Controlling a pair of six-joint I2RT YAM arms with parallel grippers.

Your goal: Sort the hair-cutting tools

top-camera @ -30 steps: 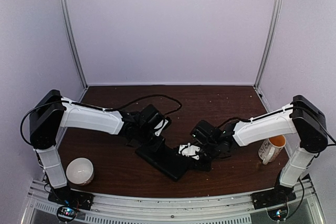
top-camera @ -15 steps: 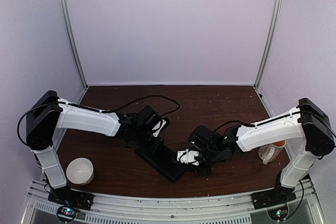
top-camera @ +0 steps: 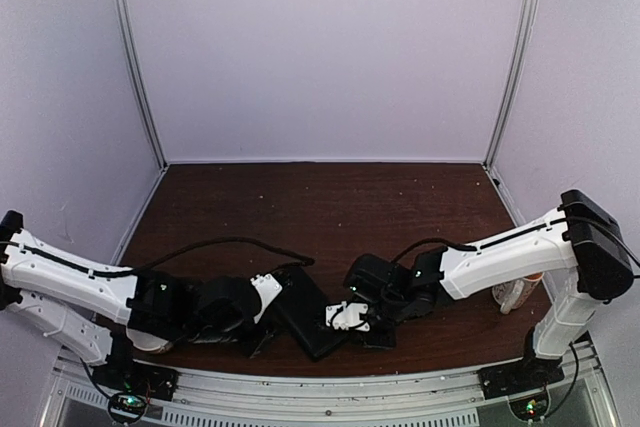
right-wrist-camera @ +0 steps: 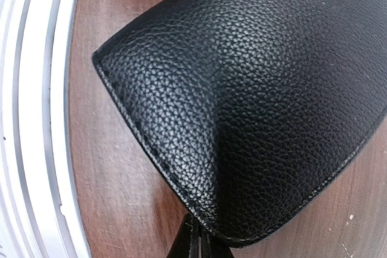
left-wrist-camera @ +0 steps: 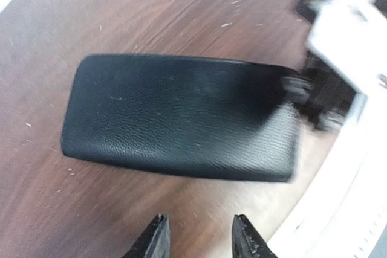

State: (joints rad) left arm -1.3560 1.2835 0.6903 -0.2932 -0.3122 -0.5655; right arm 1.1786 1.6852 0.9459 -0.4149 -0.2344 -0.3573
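Note:
The flat black case (top-camera: 300,309) lies near the table's front edge. It fills the left wrist view (left-wrist-camera: 181,125) and the right wrist view (right-wrist-camera: 254,89). My right gripper (top-camera: 336,321) is shut on the case's stitched edge (right-wrist-camera: 195,241), and that corner is raised a little off the wood. My left gripper (top-camera: 262,334) is open and empty just left of the case, low over the table; its fingertips (left-wrist-camera: 158,240) stand apart short of the case's long side. No scissors and no black clip sticks show in any view.
A mug (top-camera: 514,291) stands at the right behind my right arm. A white bowl (top-camera: 148,343) is mostly hidden under my left arm. The metal front rail (top-camera: 330,392) runs close below the case and also shows in the right wrist view (right-wrist-camera: 36,119).
My left arm has swung from the case's far left end down to the front left of the table. My right gripper and the case have shifted slightly toward the front edge.

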